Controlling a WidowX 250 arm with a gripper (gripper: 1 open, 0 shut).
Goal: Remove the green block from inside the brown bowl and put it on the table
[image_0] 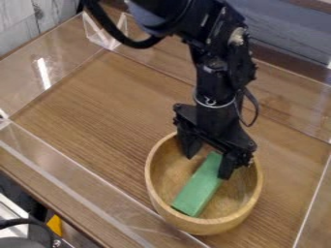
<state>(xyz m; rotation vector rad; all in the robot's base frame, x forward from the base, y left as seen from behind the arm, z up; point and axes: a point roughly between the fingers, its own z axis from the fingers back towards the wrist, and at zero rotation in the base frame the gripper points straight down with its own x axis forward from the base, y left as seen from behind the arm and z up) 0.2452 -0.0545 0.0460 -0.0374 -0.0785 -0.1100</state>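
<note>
The green block (199,187), a flat bright bar, lies slanted inside the brown bowl (162,189) near the table's front right. My gripper (212,161) points straight down into the bowl, open, its two black fingers standing either side of the block's far end. Whether the fingers touch the block I cannot tell. The table (116,102) is brown wood grain.
Low clear acrylic walls (58,165) border the table along the front and left. The black arm (214,58) rises from the bowl toward the top of the view. Bare tabletop spreads left of and behind the bowl.
</note>
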